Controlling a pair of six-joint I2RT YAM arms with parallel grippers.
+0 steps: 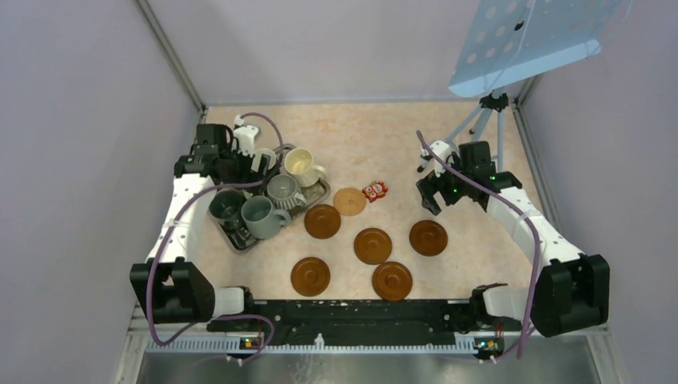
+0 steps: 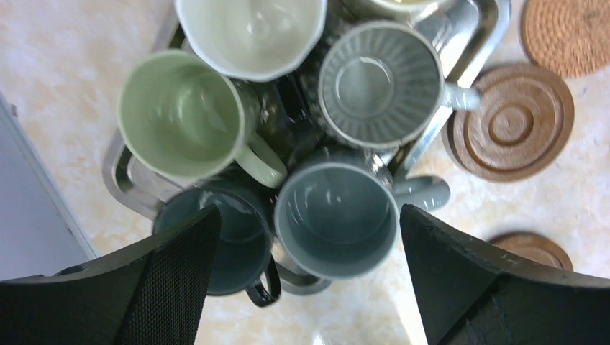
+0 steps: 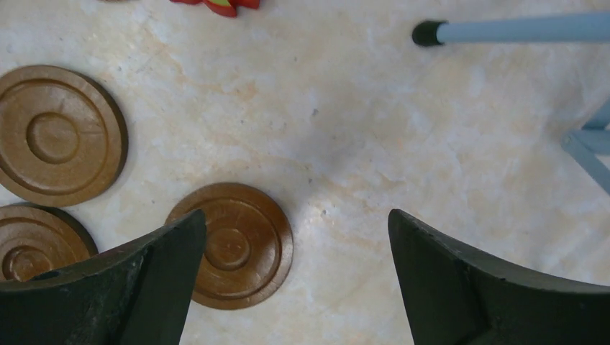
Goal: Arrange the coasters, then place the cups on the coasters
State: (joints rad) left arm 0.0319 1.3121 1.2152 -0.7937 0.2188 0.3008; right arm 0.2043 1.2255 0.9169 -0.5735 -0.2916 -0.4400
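Six coasters (image 1: 372,245) lay scattered mid-table, none bearing a cup. The cups (image 1: 264,216) stood crowded on a tray (image 2: 119,180) at left. The left gripper (image 2: 308,215) hovered wide open above them; the right gripper (image 3: 296,215) gaped over bare table. Nearly everything remained undone.

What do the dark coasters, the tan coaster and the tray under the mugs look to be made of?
Dark coasters: probably wood, with a smooth brown sheen and turned concentric rings.
Tan coaster: matte, with fine spiral ridges; woven fibre or grooved wood, I cannot tell which.
Tray: metal, with a shiny, reflective rim.
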